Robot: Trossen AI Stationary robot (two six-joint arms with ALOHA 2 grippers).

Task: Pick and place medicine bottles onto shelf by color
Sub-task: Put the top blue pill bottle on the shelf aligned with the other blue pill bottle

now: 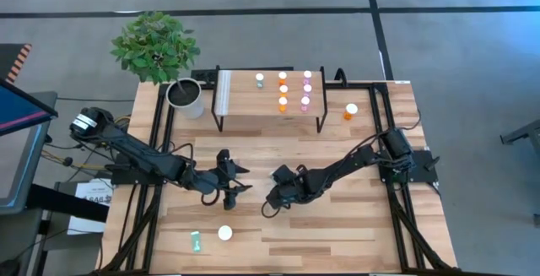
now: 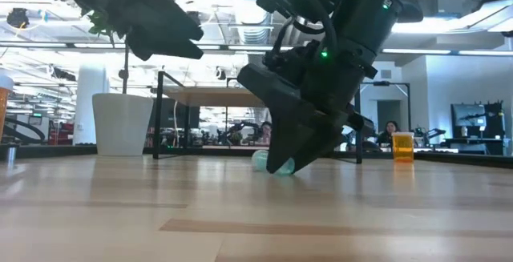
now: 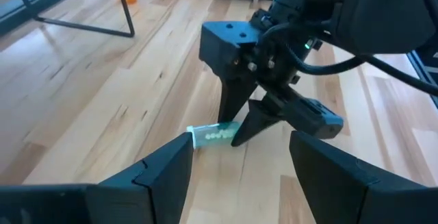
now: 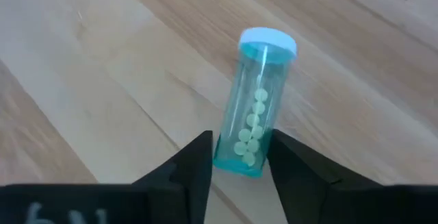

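Light wooden planks make up the worktop (image 1: 337, 225), framed by black rails, with an open office beyond it where people sit at desks far back. At the far side stands the shelf (image 1: 245, 99), carrying upright medicine bottles: pink ones (image 1: 307, 88) in one column, orange ones (image 1: 283, 90) beside them, and a single teal-tinted one (image 1: 260, 80) further toward the white pot (image 1: 186, 97) of a leafy plant. One wider orange bottle (image 1: 350, 111) stands on the worktop just past the shelf's right end.

Reaching in from the right edge, the right arm stretches low toward the middle and tips its right gripper (image 1: 272, 208) steeply down to the boards. Its jaws straddle a teal bottle (image 4: 253, 129) that lies on its side, white cap pointing away from the wrist, small pale pills visible in a row inside. Both dark fingers (image 4: 195, 166) flank the bottle's base end, and the jaws are closing on it while it rests on the wood.

Opposite it, the left arm extends from the left edge, and the left gripper (image 1: 229, 188) hovers just beside the other, jaws spread apart and holding nothing.

Nearer the front edge lie another teal bottle (image 1: 196, 241) on its side and a white-capped bottle (image 1: 225, 233) standing close by.
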